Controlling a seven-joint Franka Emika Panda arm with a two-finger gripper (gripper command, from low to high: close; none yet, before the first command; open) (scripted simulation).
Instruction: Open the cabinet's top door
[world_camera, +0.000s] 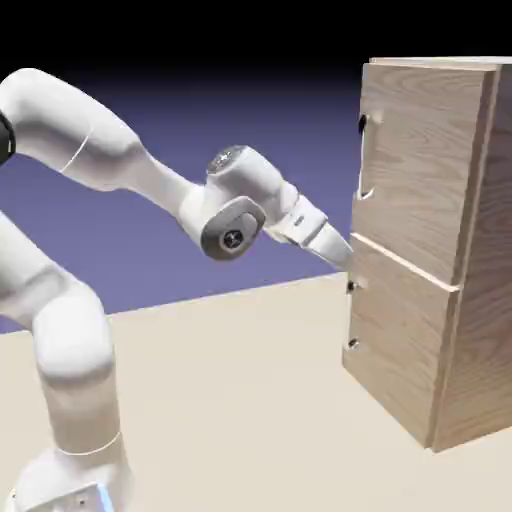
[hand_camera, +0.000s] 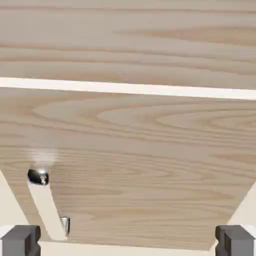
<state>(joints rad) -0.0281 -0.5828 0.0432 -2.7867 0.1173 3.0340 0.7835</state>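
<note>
The gripper (world_camera: 345, 256) is hovering right at the cabinet (world_camera: 480, 300), at the seam between the two doors and below the top door's handle (world_camera: 362, 160). In the hand view its fingertips (hand_camera: 20, 241) are standing far apart at the bottom corners with nothing between them, so it is wide open and empty. That view is showing the seam as a pale line and one handle (hand_camera: 47, 205) near the left fingertip; which door that handle belongs to cannot be told.

The risk: being so low on the cabinet, the gripper may be lining up on the lower door (world_camera: 395, 335) and pulling the wrong panel. Closing off the bar would also catch nothing, or graze the wood.

Counted: one cabinet, two doors, the top door (world_camera: 420, 165) the upper one, one handle on each, one arm, one gripper.
</note>
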